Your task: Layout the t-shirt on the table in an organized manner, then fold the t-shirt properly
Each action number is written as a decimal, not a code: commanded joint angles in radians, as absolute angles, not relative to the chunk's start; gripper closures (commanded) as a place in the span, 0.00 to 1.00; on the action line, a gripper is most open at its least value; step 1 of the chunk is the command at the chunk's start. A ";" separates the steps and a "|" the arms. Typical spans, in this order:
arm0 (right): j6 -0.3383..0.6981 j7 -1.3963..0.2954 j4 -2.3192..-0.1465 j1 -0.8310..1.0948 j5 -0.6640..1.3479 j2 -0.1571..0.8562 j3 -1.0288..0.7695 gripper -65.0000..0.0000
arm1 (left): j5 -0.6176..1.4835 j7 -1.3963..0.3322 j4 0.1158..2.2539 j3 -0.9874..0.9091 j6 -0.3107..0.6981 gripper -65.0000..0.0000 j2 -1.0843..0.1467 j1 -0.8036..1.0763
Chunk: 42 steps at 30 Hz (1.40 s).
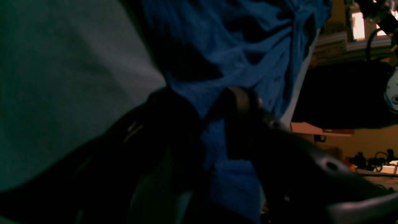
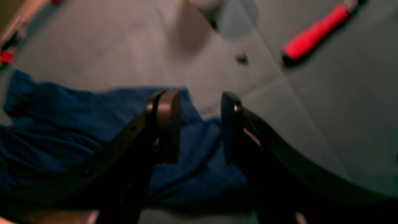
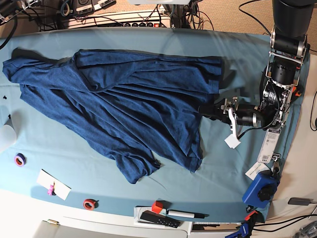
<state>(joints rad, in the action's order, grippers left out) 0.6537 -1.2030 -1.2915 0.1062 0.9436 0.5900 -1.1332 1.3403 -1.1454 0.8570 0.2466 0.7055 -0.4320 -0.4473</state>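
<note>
L arm comes down from the far corner on its own side. It bends at the wrist and then lies low and flat, reaching in toward the middle. L gripper is at the end and points sideways. In the L wrist view its two dark fingers stand apart w/ a clear gap, so it's open, nothing pinched.

R gripper shows only in the R wrist view. Its two black fingers point up & away from the cam. They stand apart too, w/ a wide gap. Nothing is held between them. View is blurry.
</note>
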 commanded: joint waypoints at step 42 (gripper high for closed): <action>0.698 -1.115 -0.931 -0.593 0.810 0.410 -0.296 0.53 | 0.994 -0.910 0.921 0.244 0.698 0.55 -0.218 -0.575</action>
